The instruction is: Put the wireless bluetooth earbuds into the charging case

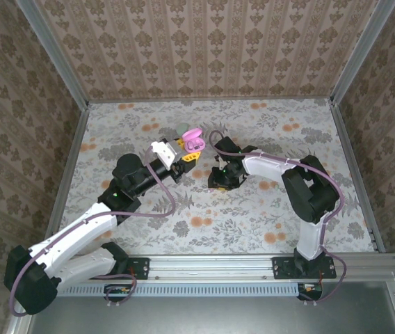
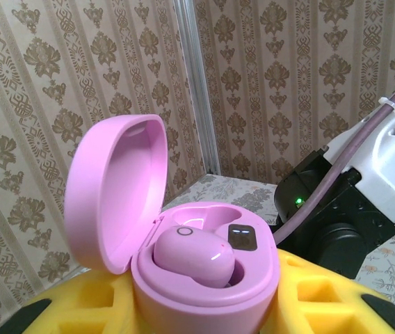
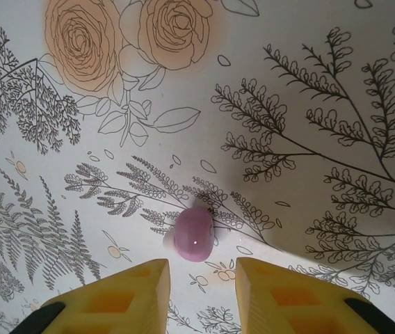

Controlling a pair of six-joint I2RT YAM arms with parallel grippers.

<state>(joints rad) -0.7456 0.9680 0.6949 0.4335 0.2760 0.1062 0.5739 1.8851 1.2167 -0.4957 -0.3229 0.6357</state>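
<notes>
Right pincer (image 3: pixel 202 264), parted and empty, lines up on the tiny rounded pink-purple plastic earbud (image 3: pixel 193 235) lying on the floral table (image 3: pixel 336 62) just ahead of its tips, and must next straddle and pinch it for the open pink plastic charging case (image 2: pixel 204 299) clenched in the left pincer (image 1: pixel 190 152).

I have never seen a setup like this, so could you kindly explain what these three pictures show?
These are two robot arms bolted at the near edge of a table, each ending in a two-finger gripper. The overhead picture looks down from above and behind them: the left arm and right arm reach over the flower-printed table. The other two pictures come from cameras on the wrists, so the yellow fingers show at the bottom. The left gripper holds an open pink charging case, with one pink earbud already seated inside. The right gripper, jaws apart, points down at a second earbud lying loose on the table, just ahead of the gripper, not held.
</notes>
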